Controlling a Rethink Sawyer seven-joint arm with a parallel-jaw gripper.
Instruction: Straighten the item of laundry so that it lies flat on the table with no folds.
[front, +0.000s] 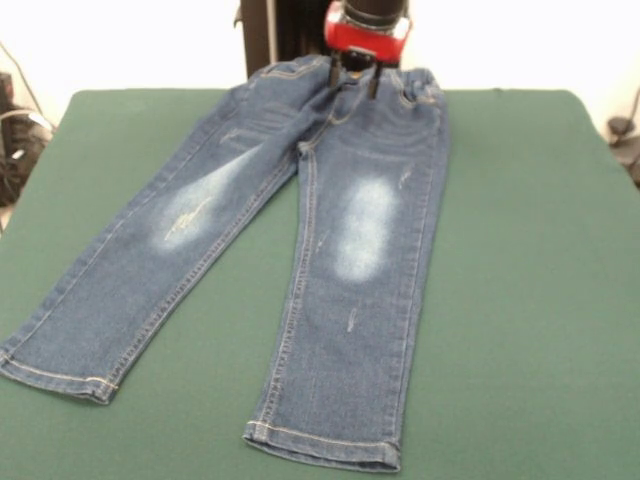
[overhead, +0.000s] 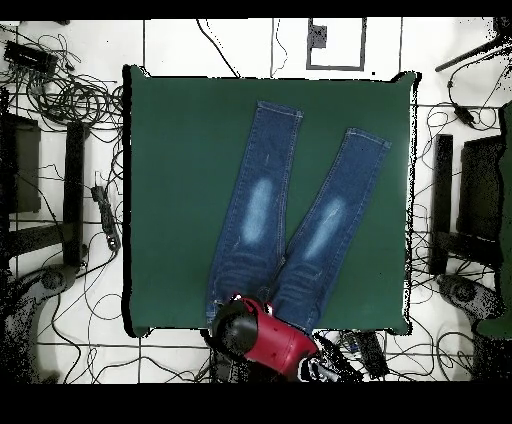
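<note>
Faded denim jeans (front: 330, 250) lie flat, legs splayed, on the green felt table (front: 520, 300); the gripper (front: 355, 75) hovers at the elastic waistband (front: 415, 85), fingers spread.

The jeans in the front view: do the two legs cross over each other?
No. The two legs of the jeans spread apart from the waistband, and the green table shows between them.

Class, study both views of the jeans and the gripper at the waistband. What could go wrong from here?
1. The gripper sits at the waistband of the jeans, which lies at the table edge; a pull that way could drag denim off.
2. Lifting there could bunch the legs, now spread flat.
</note>
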